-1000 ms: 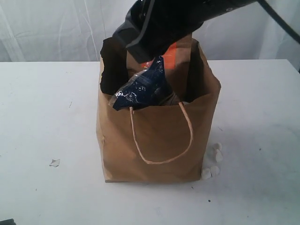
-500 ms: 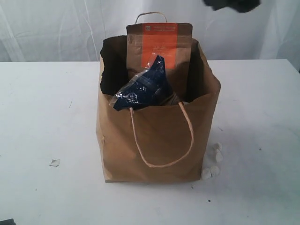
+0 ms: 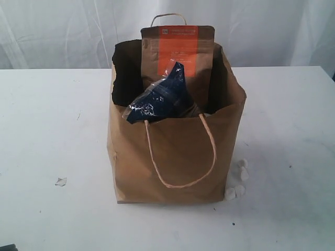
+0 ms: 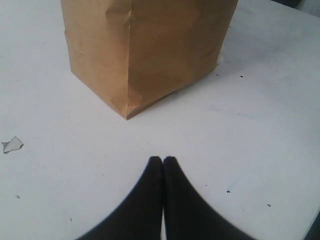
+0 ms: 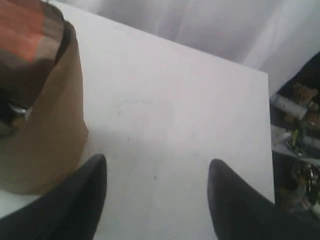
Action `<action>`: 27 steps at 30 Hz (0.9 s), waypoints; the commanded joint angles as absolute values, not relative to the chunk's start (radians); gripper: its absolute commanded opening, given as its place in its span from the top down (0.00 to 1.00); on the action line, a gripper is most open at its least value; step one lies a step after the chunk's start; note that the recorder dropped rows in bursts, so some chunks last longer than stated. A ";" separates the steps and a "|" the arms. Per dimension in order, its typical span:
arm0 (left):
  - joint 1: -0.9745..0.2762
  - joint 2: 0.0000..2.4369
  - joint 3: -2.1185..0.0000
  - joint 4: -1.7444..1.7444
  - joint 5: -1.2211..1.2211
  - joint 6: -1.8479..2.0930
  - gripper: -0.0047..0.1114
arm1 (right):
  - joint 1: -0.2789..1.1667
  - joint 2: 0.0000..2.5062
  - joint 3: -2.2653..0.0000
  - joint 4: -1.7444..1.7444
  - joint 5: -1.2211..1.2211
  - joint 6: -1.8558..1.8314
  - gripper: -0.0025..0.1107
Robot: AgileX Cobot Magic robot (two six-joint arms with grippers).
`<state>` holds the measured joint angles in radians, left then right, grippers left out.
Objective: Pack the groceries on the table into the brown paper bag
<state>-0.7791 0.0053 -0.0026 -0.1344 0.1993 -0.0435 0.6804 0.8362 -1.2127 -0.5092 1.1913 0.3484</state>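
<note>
Where the outside camera looks across the plain white table, one brown paper bag stands upright near its middle, tall, boxy and creased, with its mouth gaping open. It has two twisted paper loops: the front handle hangs down the near face, and the rear handle arches above the back rim. One brown pouch with orange label, flat and rectangular, stands upright inside at the back, its top rising above the rim. One long dark-blue noodle packet, made of glossy, crinkled film, leans in front of the pouch, with one end poking over the front rim. About four small rounded white lumps lie on the table just beside the bag's lower right corner. One pale scrap lies well apart to the left.

Seen from the left wrist, the left gripper hangs over bare tabletop. Its two smooth black tapering fingers are pressed together tip to tip and grip nothing. A folded corner of the bag stands near, ahead of it.

Seen from the right wrist, the right gripper has its two dark rounded fingers spread wide above the table. The bag stands beside one finger, and the pouch's orange label shows blurred in its mouth. Past the table edge sits blurred clutter that I cannot make out.
</note>
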 commanded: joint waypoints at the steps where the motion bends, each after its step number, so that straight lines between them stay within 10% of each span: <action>1: -0.779 0.000 0.000 -0.141 0.204 -0.044 0.96 | 0.674 0.783 -1.061 -0.528 1.186 0.451 0.49; 27: -0.779 0.000 0.000 -0.141 0.204 -0.044 0.96 | 0.241 1.121 -0.571 0.009 0.327 0.292 0.49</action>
<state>-0.7791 0.0053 -0.0026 -0.1344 0.1993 -0.0435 0.2774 1.0437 -0.5757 -0.1222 0.4069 0.4510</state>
